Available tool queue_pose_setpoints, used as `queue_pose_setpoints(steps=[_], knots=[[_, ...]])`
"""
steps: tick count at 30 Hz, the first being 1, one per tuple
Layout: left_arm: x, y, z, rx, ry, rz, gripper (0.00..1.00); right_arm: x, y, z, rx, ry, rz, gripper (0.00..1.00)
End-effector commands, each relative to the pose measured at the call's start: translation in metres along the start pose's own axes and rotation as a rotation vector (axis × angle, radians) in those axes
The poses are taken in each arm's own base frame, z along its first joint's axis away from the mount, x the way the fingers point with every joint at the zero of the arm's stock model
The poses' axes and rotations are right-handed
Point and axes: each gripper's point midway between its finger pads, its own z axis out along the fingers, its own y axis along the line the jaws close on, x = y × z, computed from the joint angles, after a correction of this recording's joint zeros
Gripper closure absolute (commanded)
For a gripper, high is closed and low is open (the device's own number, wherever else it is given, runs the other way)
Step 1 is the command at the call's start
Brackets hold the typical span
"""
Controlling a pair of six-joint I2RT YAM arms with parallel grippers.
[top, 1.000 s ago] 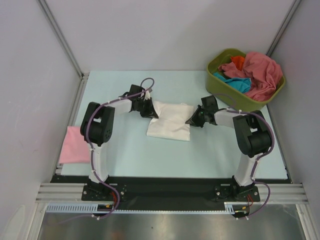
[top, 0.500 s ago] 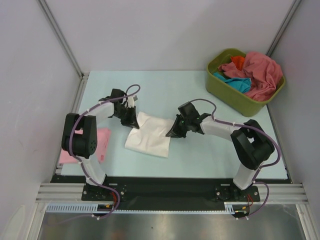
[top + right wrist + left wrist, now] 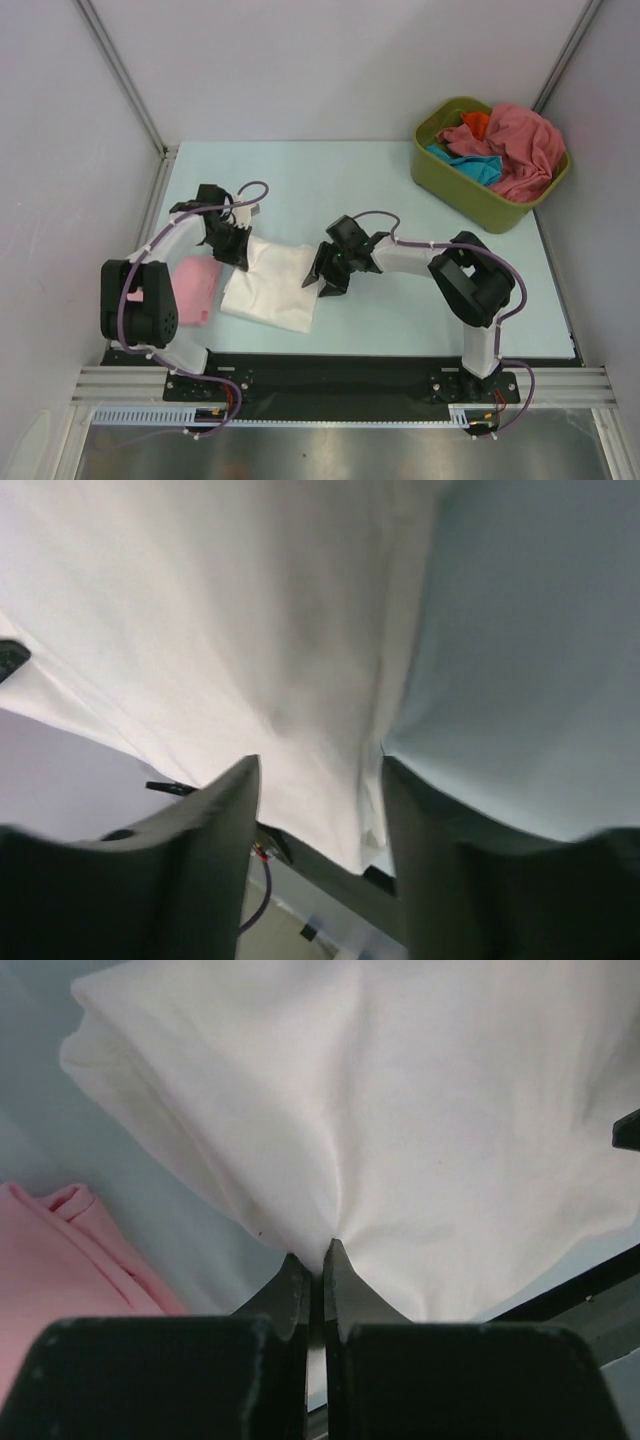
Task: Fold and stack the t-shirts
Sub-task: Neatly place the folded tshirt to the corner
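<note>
A folded white t-shirt (image 3: 268, 288) is seen lying flat on the tabletop (image 3: 400, 310), towards its near left corner. A folded pink t-shirt (image 3: 195, 288) is seen just beside it at the left edge, partly hidden by the left arm. In the left wrist view a narrow strip of bare tabletop is shown between the 2.

The left gripper (image 3: 243, 262) is closed tight on the far left edge of the white t-shirt, and the cloth is puckered where it is pinched. The right gripper (image 3: 318, 282) is set at the right edge of the same shirt. Its fingers are held well apart over the cloth, so nothing is gripped on that side.

The step in hand is judged to be stacking: 2 shirts are folded, and the white one is placed next to the pink one but not yet on it. 3 unfolded shirts, rose-red (image 3: 520, 145), teal (image 3: 470, 165) and orange (image 3: 477, 122), are heaped in the olive-green tub (image 3: 470, 195) at the far right corner.

For the next move, the white shirt would need to be lifted or slid leftwards onto the pink one with its edges squared. With only 1 edge held, the fold could be pulled open, so a fresh hold at the right edge may be called for.
</note>
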Motion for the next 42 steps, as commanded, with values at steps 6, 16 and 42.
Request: queue_pose_setpoints(steps=[6,16,42], knots=[[0.019,0.018,-0.040,-0.156,0.017,0.126,1.00,-0.015,-0.021,-0.055,0.070,-0.140,-0.014,0.31],[0.050,0.045,-0.091,-0.398,0.118,0.233,1.00,-0.031,-0.036,-0.083,0.125,-0.234,-0.075,0.30],[0.099,0.176,-0.191,-0.961,0.126,0.066,1.00,-0.052,-0.054,-0.112,0.155,-0.304,-0.096,0.30]])
